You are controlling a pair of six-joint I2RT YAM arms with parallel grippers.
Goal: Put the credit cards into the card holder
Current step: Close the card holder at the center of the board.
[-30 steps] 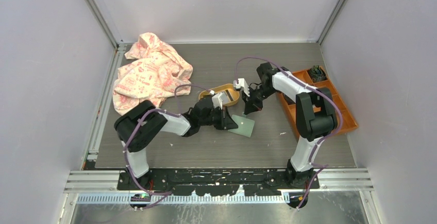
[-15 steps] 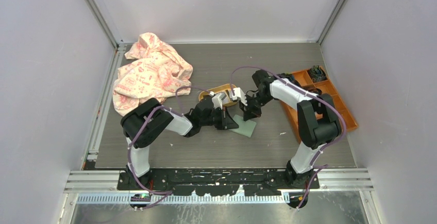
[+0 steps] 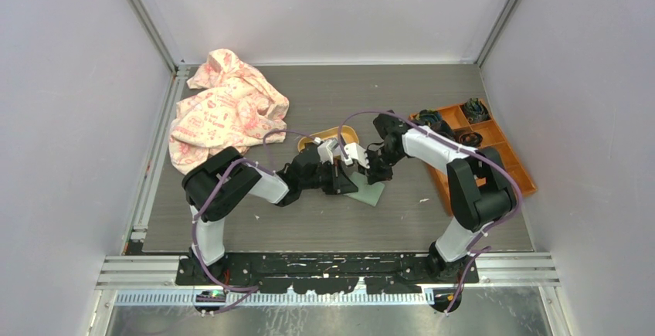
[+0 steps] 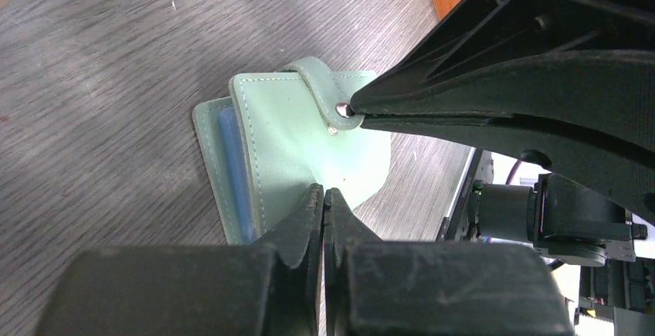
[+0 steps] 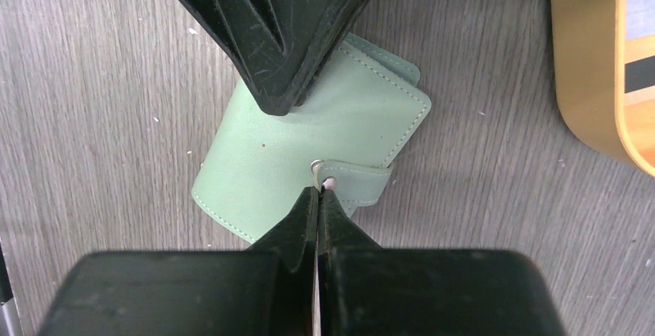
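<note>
The sage-green card holder lies folded shut on the table, its strap over the snap. My left gripper is shut, its tips resting on the holder's near edge. My right gripper is shut, its tips touching the strap at the snap. The holder lies between the two grippers. One credit card, white with a dark stripe, lies in the yellow-orange tray. Other cards are hidden.
The yellow-orange oval tray sits just behind the grippers, mostly covered by them. An orange compartment box stands at the right. A pink patterned cloth lies at the back left. Walls enclose the table.
My right gripper has moved a little toward the front and down to the holder's strap. The left gripper has stayed on the holder.
</note>
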